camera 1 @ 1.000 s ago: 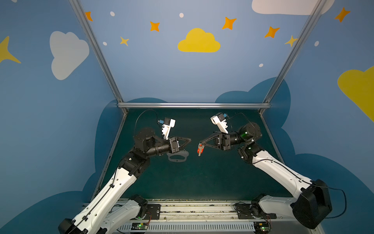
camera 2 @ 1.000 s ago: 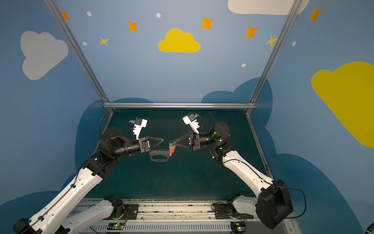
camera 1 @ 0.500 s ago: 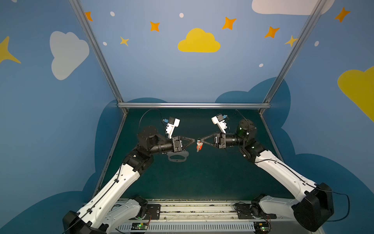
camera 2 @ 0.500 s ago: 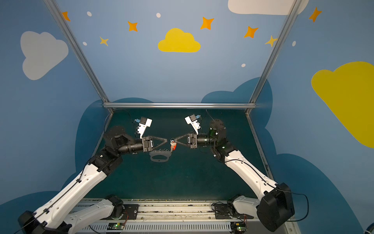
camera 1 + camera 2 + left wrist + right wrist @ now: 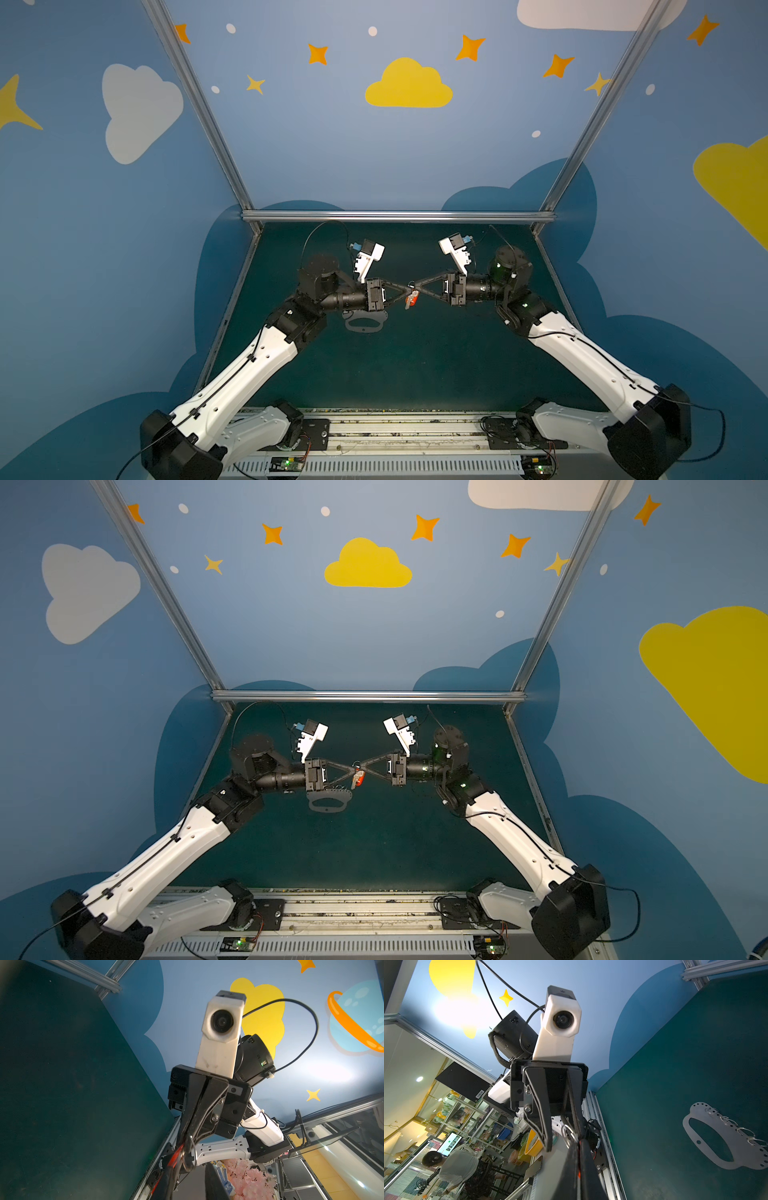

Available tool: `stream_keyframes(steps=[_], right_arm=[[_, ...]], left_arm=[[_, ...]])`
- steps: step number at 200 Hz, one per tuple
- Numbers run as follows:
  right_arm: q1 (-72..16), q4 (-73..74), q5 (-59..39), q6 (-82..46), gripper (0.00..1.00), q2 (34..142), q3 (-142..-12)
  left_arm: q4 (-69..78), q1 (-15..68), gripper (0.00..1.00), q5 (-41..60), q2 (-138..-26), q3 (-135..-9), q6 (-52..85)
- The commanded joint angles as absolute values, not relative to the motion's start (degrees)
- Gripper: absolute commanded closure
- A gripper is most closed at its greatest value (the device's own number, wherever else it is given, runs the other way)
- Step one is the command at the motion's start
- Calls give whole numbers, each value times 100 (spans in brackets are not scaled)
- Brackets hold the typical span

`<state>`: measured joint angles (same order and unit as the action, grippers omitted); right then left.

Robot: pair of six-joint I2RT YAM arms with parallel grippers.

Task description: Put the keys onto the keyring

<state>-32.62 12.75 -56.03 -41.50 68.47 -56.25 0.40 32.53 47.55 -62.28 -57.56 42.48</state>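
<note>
both arms meet nose to nose in the air above the green table (image 5: 415,365), well clear of it, probably so that the small parts hang free and can be worked from both sides. the right gripper (image 5: 188,1140) is clenched, its two fingers pressed together on the keys (image 5: 411,300), whose red-orange tag dangles just below the fingertips in both top views. pinching near the top end leaves the tag hanging out of the way. a thin wire keyring (image 5: 569,1134) sits right at the meeting point, against that pinch, and i cannot tell whether the key is already threaded onto it or only touches it. the left gripper (image 5: 563,1142) is released. its jaws stand partly apart, one finger just beside the loop and the other off to the side with a gap between, grasping nothing that i can make out. that stance looks like a set-up for taking hold of the loop, so one arm steadies the ring while the other works the key along the wire. the flat grey plate (image 5: 741,1148) lies on the table beneath the left gripper, with spare rings (image 5: 746,1132) along its holed edge. the likely trouble is the loop twisting or slipping once the jaws bear on it.
</note>
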Motion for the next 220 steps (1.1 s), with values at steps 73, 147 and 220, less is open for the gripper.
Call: stream_keyframes(steps=[73, 147, 220], right_arm=[[-3261, 971, -5533, -3939, 100, 6806, -5572], [-3298, 871, -5493, -3862, 100, 6772, -5589], [-3348, 448, -5150, -3458, 100, 6676, -5518]], left_arm=[[206, 3186, 61, 4625, -6141, -5985, 4240], [24, 3217, 60, 4512, -6219, -6017, 4196], [-304, 2935, 64, 3699, -5977, -5700, 4283]])
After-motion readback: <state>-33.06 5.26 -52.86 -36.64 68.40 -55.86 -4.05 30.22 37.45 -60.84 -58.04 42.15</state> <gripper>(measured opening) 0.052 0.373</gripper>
